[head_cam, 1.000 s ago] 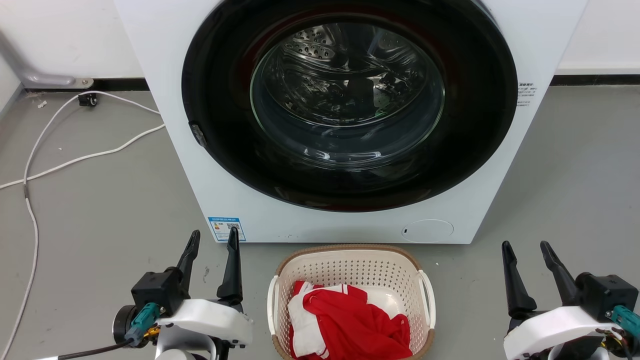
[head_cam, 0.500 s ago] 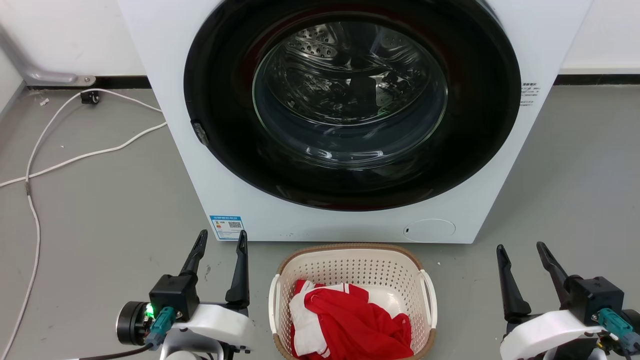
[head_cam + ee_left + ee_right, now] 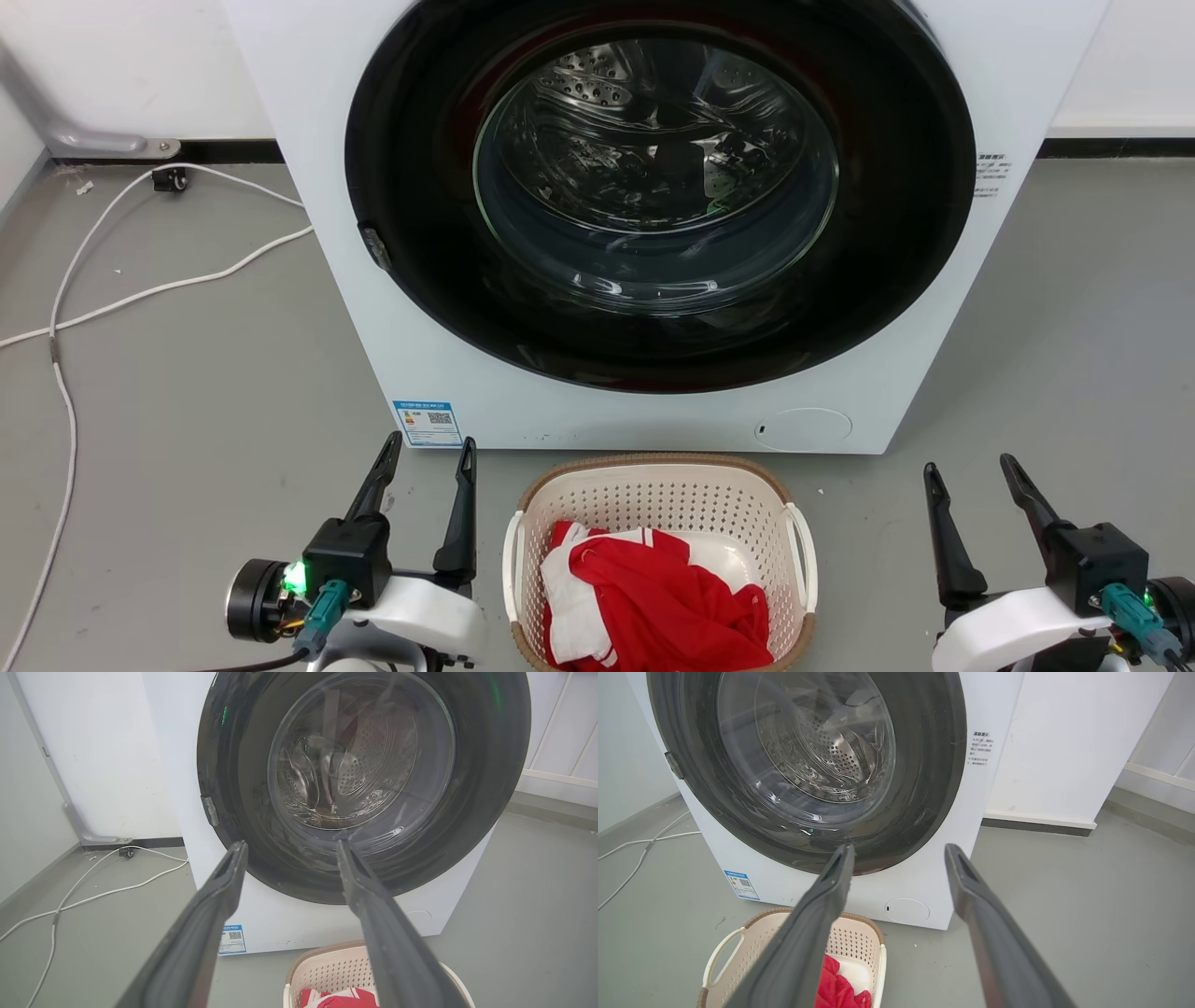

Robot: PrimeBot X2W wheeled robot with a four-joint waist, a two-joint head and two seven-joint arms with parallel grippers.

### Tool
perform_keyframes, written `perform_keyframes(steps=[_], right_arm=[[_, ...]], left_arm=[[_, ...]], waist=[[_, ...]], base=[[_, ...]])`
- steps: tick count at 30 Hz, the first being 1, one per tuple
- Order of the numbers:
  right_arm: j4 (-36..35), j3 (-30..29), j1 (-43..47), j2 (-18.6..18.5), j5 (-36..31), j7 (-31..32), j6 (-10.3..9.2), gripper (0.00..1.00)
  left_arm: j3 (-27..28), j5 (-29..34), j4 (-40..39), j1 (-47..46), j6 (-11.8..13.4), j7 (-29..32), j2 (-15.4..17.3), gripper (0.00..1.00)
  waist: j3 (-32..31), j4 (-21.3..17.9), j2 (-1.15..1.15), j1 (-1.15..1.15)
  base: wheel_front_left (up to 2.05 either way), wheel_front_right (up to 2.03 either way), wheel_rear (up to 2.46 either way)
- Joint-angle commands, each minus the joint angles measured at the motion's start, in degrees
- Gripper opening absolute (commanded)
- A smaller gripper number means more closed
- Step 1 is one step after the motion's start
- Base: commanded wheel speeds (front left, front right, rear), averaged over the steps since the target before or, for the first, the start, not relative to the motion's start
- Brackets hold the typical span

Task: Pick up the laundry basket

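Inward crept both arms over the last second, the left gripper more than the right gripper. Before the washing machine, the laundry basket sat on the floor between them, red-and-white clothing inside. Both grippers were spread wide, empty and clear of the handles, so grasp and lift were still to do.

Bright, even, diffuse light; shadows soft and faint on the smooth grey floor; white glints curve across the round glass door of the white front-loading washing machine; wrist views bow straight lines near their edges; head view sharp.
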Motion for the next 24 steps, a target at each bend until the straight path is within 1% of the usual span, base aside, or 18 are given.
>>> perform_keyframes(steps=[1, 11, 24], right_arm=[[0.1, 0.1, 0.7, 0.0, -0.1, -0.1, -0.02, 1.0], [0.5, 0.0, 0.4, 0.0, 0.5, -0.3, -0.02, 1.0], [0.2, 0.4, -0.4, 0.0, 0.0, 0.3, -0.02, 1.0]], left_arm=[[0.2, -0.2, 0.1, -0.5, -0.1, -0.3, -0.1, 1.0], [0.3, -1.3, 0.8, -0.6, -0.1, -0.3, -0.2, 1.0], [0.4, -0.6, 1.0, -1.2, 0.1, -0.3, -0.3, 1.0]], waist=[[0.0, 0.0, 0.0, 0.0], [0.2, 0.0, 0.0, 0.0], [1.6, -0.2, 0.0, 0.0]], base=[[0.0, 0.0, 0.0], [0.0, 0.0, 0.0], [0.0, 0.0, 0.0]])
